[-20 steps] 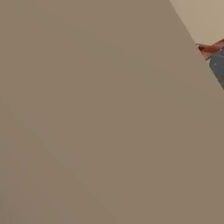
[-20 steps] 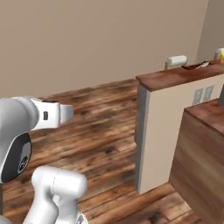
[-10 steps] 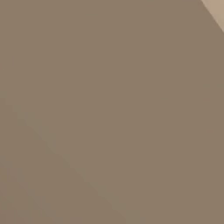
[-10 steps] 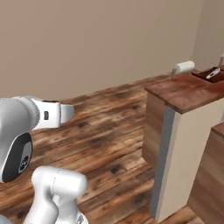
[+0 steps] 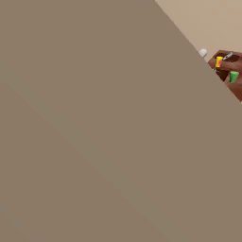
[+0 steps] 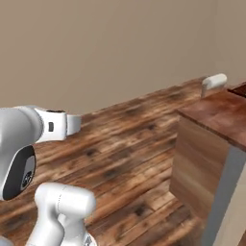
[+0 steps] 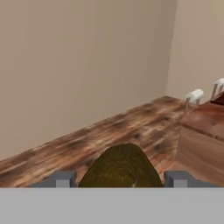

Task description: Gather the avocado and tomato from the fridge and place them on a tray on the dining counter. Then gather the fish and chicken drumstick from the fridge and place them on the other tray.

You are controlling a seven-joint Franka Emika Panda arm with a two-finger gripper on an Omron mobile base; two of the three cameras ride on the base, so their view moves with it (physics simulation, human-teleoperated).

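Hand view: gripper (image 7: 120,177) grips the avocado (image 7: 121,167), open floor (image 7: 109,131) beside the dining counter (image 7: 205,131) edge

Home dining area: wood-plank floor (image 6: 120,149), dining counter (image 6: 216,115).

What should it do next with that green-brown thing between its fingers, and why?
Probably keep driving toward the dining counter. In the hand view the gripper holds what looks like the avocado between its tips, while the counter sits off to the right across open wood floor. No tray is within reach yet, so releasing now would be premature.
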